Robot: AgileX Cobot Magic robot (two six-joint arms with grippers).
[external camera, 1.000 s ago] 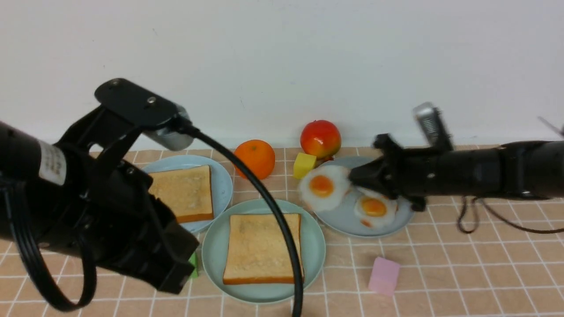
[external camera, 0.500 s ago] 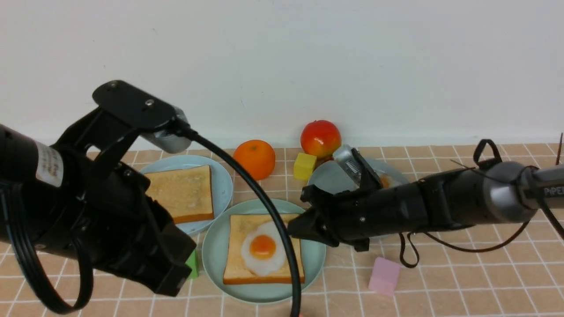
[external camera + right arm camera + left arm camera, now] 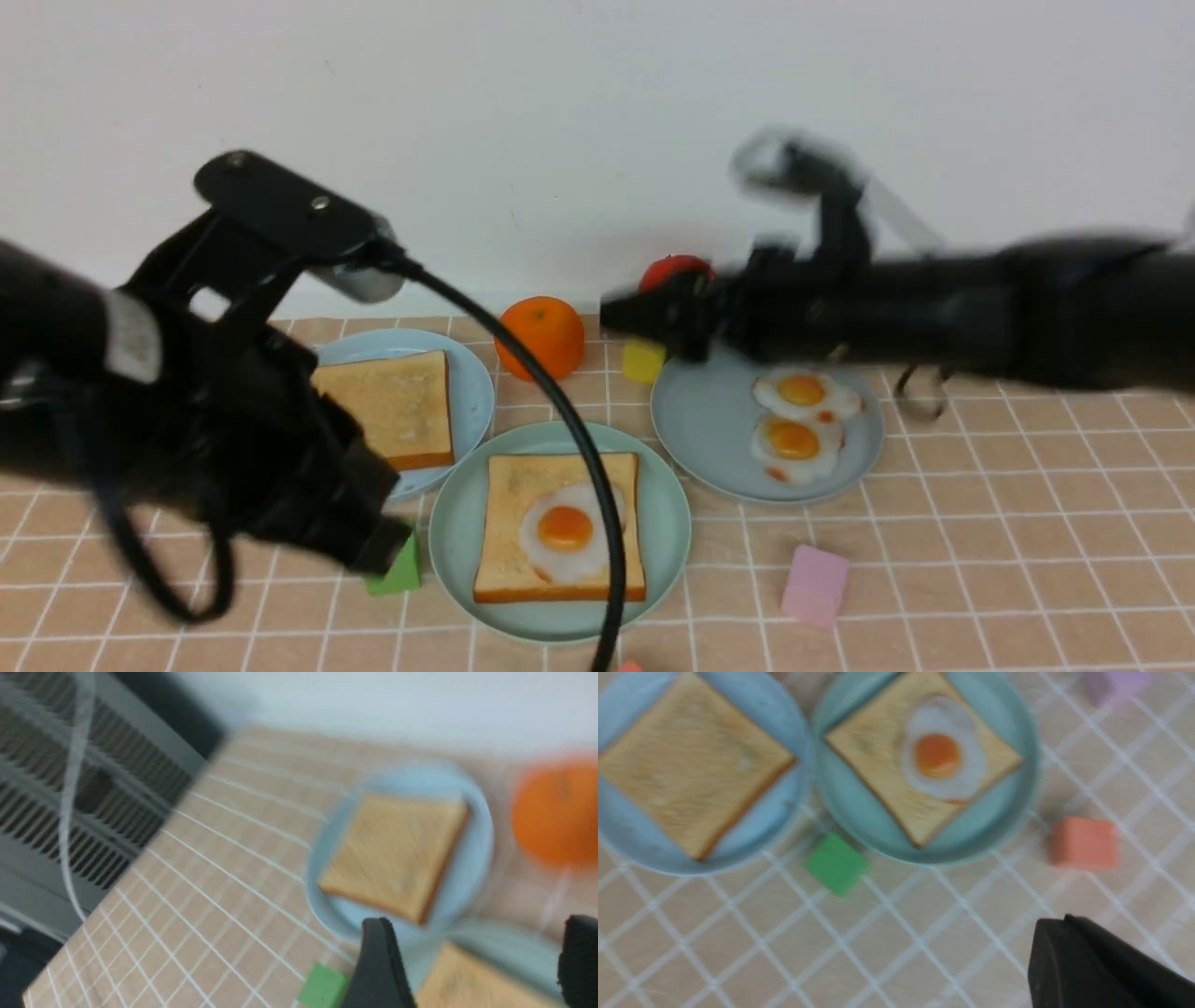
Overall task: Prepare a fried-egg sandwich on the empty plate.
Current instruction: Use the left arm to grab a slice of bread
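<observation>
Jaws parted and empty on the right gripper (image 3: 474, 933), blurred, aloft near the orange (image 3: 540, 336). On the left gripper (image 3: 378, 541), jaws shut and empty. Below, fried egg (image 3: 563, 532) flat on toast (image 3: 509, 541) on the mint plate (image 3: 453, 532). Second toast (image 3: 392, 406) on the pale blue plate (image 3: 471, 392) just beside it.

A second ago my right gripper (image 3: 624, 315) pinched the fried egg (image 3: 564, 532) over the grey-blue plate (image 3: 709, 439); now that egg lies on the toast slice (image 3: 509, 560) on the mint-green plate (image 3: 457, 551). It has let go and lifted away, jaws apart, blurred above the grey-blue plate's far side.
</observation>
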